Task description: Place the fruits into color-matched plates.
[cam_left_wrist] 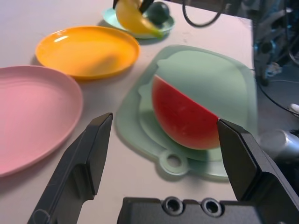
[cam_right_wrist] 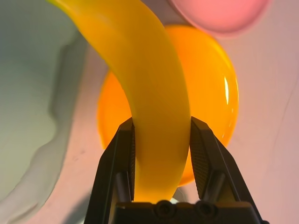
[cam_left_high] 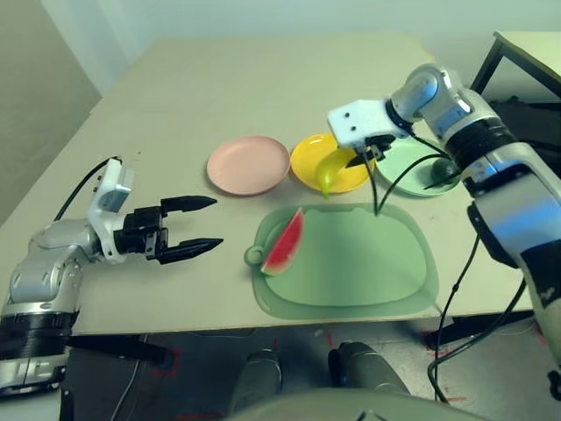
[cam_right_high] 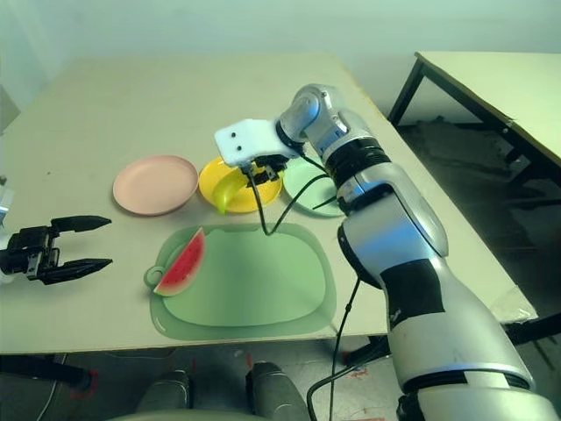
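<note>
The right claw (cam_right_wrist: 162,123) is clamping on the banana (cam_right_wrist: 161,88), its two fingers pressing the sides, and is carrying it above the yellow plate (cam_left_high: 305,165). Placing the banana is therefore the step in hand; the next move is calling for lowering it until it is resting within the rim, then parting the fingers. The curved fruit is reaching toward the near rim, so it could tip outward if released off centre. At the near side of the surface (cam_left_high: 175,307), the green mat (cam_left_high: 359,263) is bearing the wedge (cam_left_high: 285,244), which is lying near the ring tab and awaiting the pink plate (cam_left_high: 249,165). The left claw (cam_left_high: 206,226) is standing with its fingers apart, beside the mat and holding nothing. Farther out, the pink plate is sitting empty, left of the yellow one. The avocado (cam_left_high: 444,171) is resting in the mint plate (cam_left_high: 403,159), where the right arm's cable is hanging across and could be snagging.
</note>
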Motion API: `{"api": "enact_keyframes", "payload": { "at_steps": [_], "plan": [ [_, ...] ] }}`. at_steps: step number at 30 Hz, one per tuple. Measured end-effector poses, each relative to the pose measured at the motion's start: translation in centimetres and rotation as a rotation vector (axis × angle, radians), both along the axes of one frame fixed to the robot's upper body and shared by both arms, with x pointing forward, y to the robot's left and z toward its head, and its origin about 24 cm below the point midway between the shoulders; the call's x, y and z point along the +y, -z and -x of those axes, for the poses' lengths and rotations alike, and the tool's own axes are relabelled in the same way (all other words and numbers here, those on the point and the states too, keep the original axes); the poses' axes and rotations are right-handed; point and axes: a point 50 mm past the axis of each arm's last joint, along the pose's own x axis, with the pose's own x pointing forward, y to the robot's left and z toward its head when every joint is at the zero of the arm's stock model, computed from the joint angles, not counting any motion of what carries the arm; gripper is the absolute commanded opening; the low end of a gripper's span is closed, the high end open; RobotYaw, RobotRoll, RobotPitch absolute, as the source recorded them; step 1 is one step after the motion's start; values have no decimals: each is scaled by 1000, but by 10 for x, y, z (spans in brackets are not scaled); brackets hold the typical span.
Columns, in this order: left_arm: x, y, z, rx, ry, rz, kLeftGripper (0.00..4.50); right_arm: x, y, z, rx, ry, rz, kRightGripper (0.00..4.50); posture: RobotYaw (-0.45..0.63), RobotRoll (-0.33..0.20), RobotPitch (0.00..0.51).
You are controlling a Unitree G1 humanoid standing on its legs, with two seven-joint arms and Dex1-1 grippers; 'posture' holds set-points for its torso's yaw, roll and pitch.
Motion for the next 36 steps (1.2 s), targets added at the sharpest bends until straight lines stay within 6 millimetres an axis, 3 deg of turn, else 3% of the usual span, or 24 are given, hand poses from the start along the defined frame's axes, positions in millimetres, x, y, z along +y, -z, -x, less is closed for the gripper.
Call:
{"api": "enact_keyframes", "payload": {
  "at_steps": [11, 19, 31, 36],
  "plan": [
    [-1, 4, 13, 9, -18, -23, 4500, 2, 22, -12, -108, 221, -46, 1642, 16, 0, 90],
    [2, 2, 16, 13, -24, -37, 4500, 7, 35, -11, -98, 232, -48, 4469, 7, 0, 88],
    [-1, -3, 8, -6, 1, -32, 4500, -8, 23, -10, -74, 185, -54, 4469, -23, 0, 72],
    [-2, 0, 5, -22, -3, -25, 4500, -25, -2, -9, -6, 226, -285, 4469, -48, 0, 67]
  ]
}}
